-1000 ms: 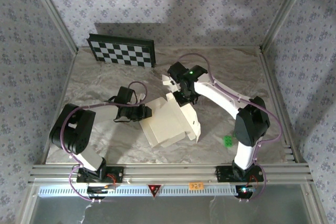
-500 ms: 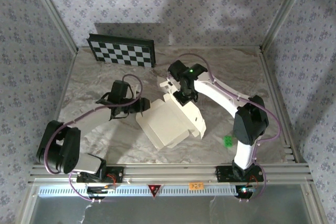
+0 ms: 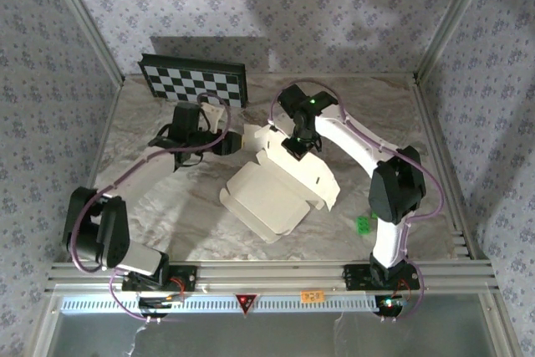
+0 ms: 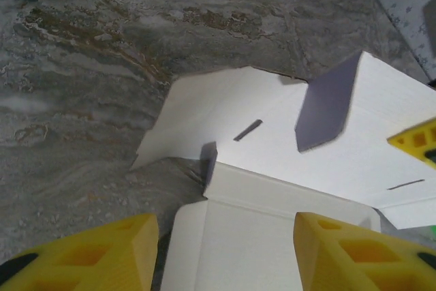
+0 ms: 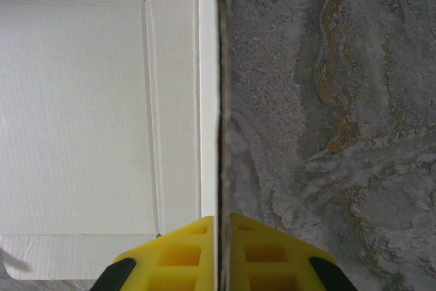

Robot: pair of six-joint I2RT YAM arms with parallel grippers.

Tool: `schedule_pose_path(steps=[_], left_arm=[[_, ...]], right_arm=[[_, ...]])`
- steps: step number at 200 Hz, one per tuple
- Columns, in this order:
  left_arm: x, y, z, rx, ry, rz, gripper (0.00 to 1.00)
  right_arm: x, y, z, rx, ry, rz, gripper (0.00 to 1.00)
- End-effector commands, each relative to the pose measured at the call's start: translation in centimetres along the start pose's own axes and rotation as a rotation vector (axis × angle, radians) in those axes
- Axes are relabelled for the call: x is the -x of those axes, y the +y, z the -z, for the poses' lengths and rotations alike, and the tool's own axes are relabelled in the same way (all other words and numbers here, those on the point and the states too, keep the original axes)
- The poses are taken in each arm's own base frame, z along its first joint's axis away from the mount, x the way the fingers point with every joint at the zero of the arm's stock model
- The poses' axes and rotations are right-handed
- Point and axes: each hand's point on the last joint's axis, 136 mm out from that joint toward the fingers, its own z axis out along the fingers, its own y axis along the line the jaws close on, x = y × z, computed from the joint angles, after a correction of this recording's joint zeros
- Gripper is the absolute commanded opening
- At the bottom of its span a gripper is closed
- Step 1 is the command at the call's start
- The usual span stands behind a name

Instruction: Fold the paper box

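The paper box (image 3: 276, 194) is a white die-cut sheet, partly unfolded, lying mid-table with flaps spread. My right gripper (image 3: 294, 145) is over its far edge, shut on an upright thin flap (image 5: 219, 100); the yellow fingers (image 5: 184, 253) pinch it edge-on, with the box's inner panel (image 5: 82, 114) to the left. My left gripper (image 3: 231, 142) hovers at the box's far-left corner. Its yellow fingers (image 4: 102, 253) stand wide apart and open (image 4: 218, 257), above a box panel (image 4: 286, 161) without gripping it. A lavender-shaded flap (image 4: 327, 103) stands up beyond.
A black-and-white checkerboard panel (image 3: 194, 80) leans against the back wall. A small green object (image 3: 363, 224) lies on the marble table near the right arm's base. Patterned walls enclose three sides; an aluminium rail (image 3: 267, 273) runs along the front.
My left gripper has opened, let go of the box's left edge and moved toward the far side. The box has spread flatter and shifted. My right gripper moved slightly back, still pinching the flap.
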Motion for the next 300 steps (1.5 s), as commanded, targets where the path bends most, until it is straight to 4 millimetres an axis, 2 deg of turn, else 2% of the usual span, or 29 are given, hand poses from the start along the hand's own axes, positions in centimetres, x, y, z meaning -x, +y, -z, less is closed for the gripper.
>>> schedule_pose_path(steps=[1, 22, 51, 81, 110, 156, 186, 242, 300], left_arm=[[1.9, 0.1, -0.9, -0.04, -0.012, -0.087, 0.59], [2.2, -0.1, -2.1, -0.094, 0.013, -0.143, 0.61], [2.7, 1.0, -3.4, -0.088, 0.028, -0.172, 0.59], [3.3, 0.5, -4.2, -0.161, 0.013, -0.187, 0.59], [3.1, -0.3, -4.4, -0.226, 0.027, -0.197, 0.5], [2.9, -1.1, -3.7, -0.246, 0.029, -0.219, 0.21], [3.0, -1.8, -3.2, -0.249, 0.025, -0.232, 0.13], [3.6, -4.1, -2.5, -0.269, 0.017, -0.237, 0.07], [3.8, -5.7, -2.7, -0.293, 0.0, -0.202, 0.03]], right_arm=[[-1.3, 0.7, -0.7, 0.044, 0.07, 0.034, 0.0], [-1.3, 0.8, -0.8, 0.046, 0.072, 0.035, 0.0], [-1.3, 0.9, -0.5, 0.052, 0.065, 0.036, 0.0], [-1.2, 0.8, -0.4, 0.052, 0.058, 0.036, 0.0], [-0.9, 0.6, -0.4, 0.044, 0.055, 0.023, 0.0], [-0.6, 0.4, -0.5, 0.038, 0.055, -0.003, 0.0], [-0.4, 0.0, -0.6, 0.033, 0.045, -0.034, 0.0], [0.1, -1.1, -0.1, -0.005, 0.014, -0.092, 0.0], [0.3, -1.7, 0.0, -0.029, -0.008, -0.131, 0.0]])
